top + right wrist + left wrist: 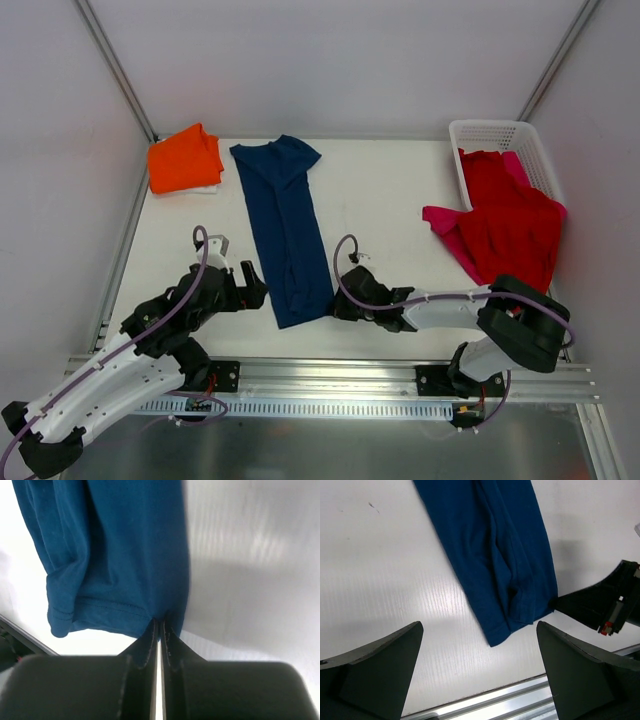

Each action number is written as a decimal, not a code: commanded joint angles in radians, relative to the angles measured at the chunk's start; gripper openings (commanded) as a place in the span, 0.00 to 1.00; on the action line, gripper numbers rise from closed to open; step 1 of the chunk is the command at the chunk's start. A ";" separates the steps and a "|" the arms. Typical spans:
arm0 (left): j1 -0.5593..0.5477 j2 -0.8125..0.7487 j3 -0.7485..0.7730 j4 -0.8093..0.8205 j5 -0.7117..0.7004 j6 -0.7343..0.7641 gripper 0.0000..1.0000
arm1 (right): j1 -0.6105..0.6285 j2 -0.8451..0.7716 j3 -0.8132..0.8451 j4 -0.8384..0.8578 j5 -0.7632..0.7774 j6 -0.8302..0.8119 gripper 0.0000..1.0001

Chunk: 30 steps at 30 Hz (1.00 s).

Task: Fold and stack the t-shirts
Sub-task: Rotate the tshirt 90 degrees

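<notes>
The left arm (110, 375) is stretched low from its base at the near left, angled forward and inward, with the wrist bent toward the middle. The left gripper (256, 284) is held wide open, and its two dark fingers (385, 665) are seen far apart in the left wrist view, with nothing held between them. The right arm (450, 305) is folded at the elbow on the near right, and its white forearm is laid almost level, pointing left. The right gripper (338, 303) is brought down low. Its jaws are pressed together, and the hem corner of the navy t-shirt (125, 555) is pinched at their tips.
</notes>
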<state>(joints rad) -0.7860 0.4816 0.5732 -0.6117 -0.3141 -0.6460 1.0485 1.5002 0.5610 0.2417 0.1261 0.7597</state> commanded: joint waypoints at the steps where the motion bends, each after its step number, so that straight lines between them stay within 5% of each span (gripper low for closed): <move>1: -0.007 0.021 -0.009 0.004 0.004 -0.024 0.99 | 0.076 -0.066 -0.061 -0.194 0.117 0.046 0.00; 9: -0.024 0.155 -0.113 0.006 0.167 -0.181 0.99 | 0.248 -0.222 -0.023 -0.404 0.276 0.116 0.00; 16: -0.205 0.290 -0.179 0.010 0.182 -0.352 0.99 | 0.301 -0.227 0.043 -0.498 0.357 0.133 0.00; 30: -0.662 0.452 -0.107 0.157 -0.164 -0.790 0.99 | 0.303 -0.184 0.070 -0.512 0.377 0.133 0.00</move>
<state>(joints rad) -1.3987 0.8642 0.4213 -0.5278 -0.3492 -1.2968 1.3464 1.3090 0.6022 -0.2443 0.4679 0.8730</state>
